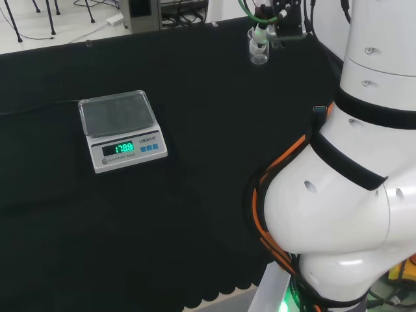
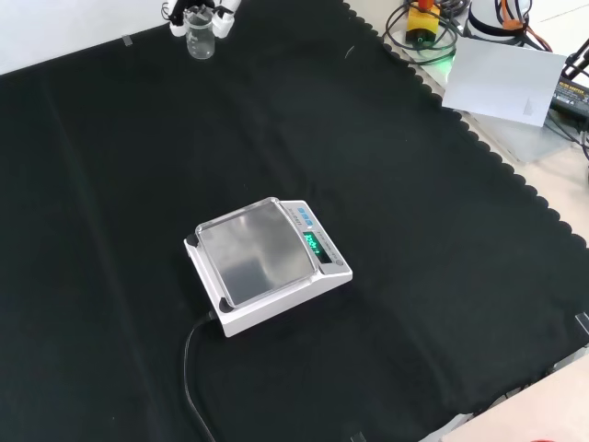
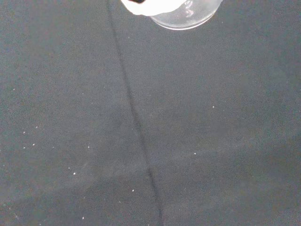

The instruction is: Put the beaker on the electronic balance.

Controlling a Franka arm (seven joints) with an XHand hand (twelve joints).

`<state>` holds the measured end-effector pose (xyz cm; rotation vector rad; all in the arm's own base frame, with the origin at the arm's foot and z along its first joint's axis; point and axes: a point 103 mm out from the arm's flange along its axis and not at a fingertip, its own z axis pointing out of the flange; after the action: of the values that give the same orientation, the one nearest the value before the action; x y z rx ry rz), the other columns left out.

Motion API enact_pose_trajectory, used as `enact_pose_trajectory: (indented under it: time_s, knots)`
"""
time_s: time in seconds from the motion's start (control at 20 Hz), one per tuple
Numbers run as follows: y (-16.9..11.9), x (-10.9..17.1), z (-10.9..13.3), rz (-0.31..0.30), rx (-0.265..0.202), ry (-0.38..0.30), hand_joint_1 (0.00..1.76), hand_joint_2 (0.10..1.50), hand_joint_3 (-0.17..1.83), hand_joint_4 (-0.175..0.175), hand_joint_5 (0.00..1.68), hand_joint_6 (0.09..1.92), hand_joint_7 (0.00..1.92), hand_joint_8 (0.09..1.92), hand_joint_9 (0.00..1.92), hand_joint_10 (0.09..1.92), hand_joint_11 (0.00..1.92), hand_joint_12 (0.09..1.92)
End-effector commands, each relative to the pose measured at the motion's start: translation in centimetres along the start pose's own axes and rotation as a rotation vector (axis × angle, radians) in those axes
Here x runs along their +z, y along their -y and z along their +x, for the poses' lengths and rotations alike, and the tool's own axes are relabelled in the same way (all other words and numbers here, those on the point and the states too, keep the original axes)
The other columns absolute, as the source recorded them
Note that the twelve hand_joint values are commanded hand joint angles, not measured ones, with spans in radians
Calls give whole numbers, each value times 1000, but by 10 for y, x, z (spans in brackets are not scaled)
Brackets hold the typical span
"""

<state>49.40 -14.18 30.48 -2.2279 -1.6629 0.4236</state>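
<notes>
Above the far edge of the tabletop (image 1: 195,247), a small clear beaker (image 1: 259,51) is held in the air over the black cloth; the head view places it high and right of centre, the front view in the top left corner (image 2: 199,42).

Hand (image 1: 268,34): black and white, set at the beaker. White fingertips (image 2: 224,20) lie against the glass on either side in the front view, and the head view shows them at the beaker's rim and upper wall. Fingers read as closed round the beaker. The wrist view has a white fingertip (image 3: 150,6) overlapping the beaker's round clear base (image 3: 188,16), with the cloth beneath.

Electronic balance (image 1: 121,130): white body with a flat silver weighing pan (image 1: 116,114), lit green display (image 1: 119,147) and a few blue buttons beside it. It stands near the middle of the cloth in the front view (image 2: 269,265), well apart from the beaker and the hand. Pan bare. A black cable (image 2: 191,368) leaves the balance and runs across the cloth toward the near edge in the front view.

Arm: large white links (image 1: 364,169) with orange and black cabling at the right of the head view.
</notes>
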Motion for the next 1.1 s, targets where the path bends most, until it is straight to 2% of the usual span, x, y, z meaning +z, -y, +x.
enact_pose_trajectory:
  time_s: [0.05, 0.45, 1.1]
  knots:
    - [1, 1, 2, 2, -10, -7, 1251, 1131, -4, -175, 926, 1079, 968, 1074, 1125, 888, 1125, 929]
    - [7, -3, 14, 2, -45, -12, 1253, 1128, -4, -175, 931, 1072, 973, 1066, 1129, 885, 1125, 927]
    - [26, -11, 82, -12, -163, -6, 1254, 1125, -4, -175, 938, 1062, 979, 1056, 1134, 881, 1125, 925]
